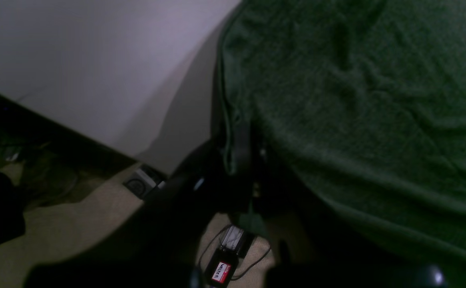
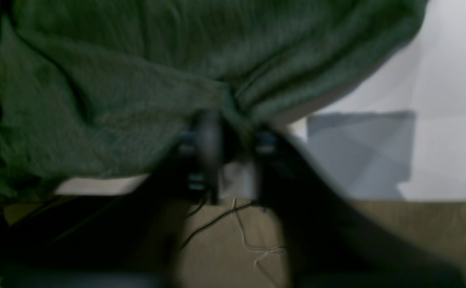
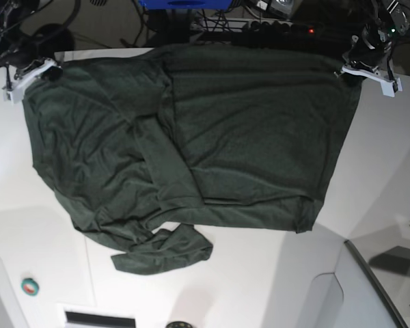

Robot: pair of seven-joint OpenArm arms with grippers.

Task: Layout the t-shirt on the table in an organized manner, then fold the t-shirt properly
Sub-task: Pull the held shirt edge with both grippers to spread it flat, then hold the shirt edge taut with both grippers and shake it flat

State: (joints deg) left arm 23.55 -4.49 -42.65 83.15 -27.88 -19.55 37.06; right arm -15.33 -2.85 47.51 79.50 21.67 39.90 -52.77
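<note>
The plain dark green thin-cloth t-shirt (image 3: 191, 143) lies spread across my glossy white bench (image 3: 383, 171), its far edge at the bench's back edge, one sleeve bunched toward the near side. My left hand (image 3: 367, 70) is clamped on one far corner, my right hand (image 3: 29, 74) on the other.

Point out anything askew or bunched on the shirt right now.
The t-shirt is not flat: a wide flap lies folded across its middle, and one sleeve is crumpled at the near edge. Both grippers, left and right, pinch the far corners.
</note>
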